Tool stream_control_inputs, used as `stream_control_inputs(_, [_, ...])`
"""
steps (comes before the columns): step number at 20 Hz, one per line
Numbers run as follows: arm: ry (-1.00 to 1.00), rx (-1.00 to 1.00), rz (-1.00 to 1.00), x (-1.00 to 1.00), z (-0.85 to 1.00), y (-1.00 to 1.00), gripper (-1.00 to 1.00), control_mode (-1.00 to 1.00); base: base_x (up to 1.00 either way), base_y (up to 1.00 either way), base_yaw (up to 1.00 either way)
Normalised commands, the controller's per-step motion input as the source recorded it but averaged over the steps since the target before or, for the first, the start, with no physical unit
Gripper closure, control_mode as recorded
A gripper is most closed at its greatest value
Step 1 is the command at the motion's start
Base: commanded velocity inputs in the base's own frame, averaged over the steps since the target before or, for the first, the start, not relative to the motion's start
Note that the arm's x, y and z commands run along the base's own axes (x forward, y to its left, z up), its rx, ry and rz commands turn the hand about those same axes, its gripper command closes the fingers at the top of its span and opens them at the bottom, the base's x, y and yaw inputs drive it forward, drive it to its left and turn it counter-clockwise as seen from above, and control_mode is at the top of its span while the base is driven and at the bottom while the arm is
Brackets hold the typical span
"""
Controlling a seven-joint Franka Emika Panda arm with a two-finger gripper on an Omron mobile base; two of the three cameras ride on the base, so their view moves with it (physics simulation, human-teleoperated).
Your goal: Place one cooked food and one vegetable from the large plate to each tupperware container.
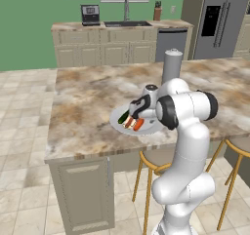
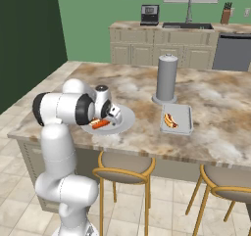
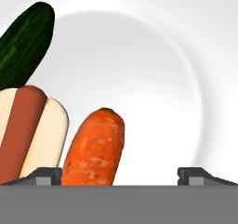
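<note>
With your gripper [image 3: 121, 174] spread wide over the carrot [image 3: 94, 148], pinch this small, stiff, probably slippery piece mid-length.

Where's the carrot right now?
The carrot lies on the plate, right of the hot dog in the hand view, between the open gripper tips.

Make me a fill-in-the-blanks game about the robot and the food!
1. The carrot lies on the round ____.
2. On the plate, the hot dog sits between the carrot and the ____.
3. The grey tray beside the plate already holds one ____.
4. The gripper hovers over the plate with its fingers ____.

Missing words: plate; cucumber; hot dog; open
</note>
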Motion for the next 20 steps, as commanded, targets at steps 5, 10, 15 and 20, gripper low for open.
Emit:
stream_control_inputs(5, [0.0, 0.0, -0.08, 0.0, -0.34, 0.02, -1.0, -1.0, 0.0, 0.0, 0.0])
stream_control_inputs(10, [0.04, 0.0, 0.0, 0.0, -0.19, 0.21, -1.0, -1.0, 0.0, 0.0, 0.0])
stream_control_inputs(15, [0.0, 0.01, 0.0, 0.0, -0.12, 0.02, 1.0, -1.0, 0.0, 0.0, 0.0])
stream_control_inputs(20, [0.01, 0.02, 0.0, -0.1, -0.12, 0.0, 1.0, -1.0, 0.0, 0.0, 0.0])
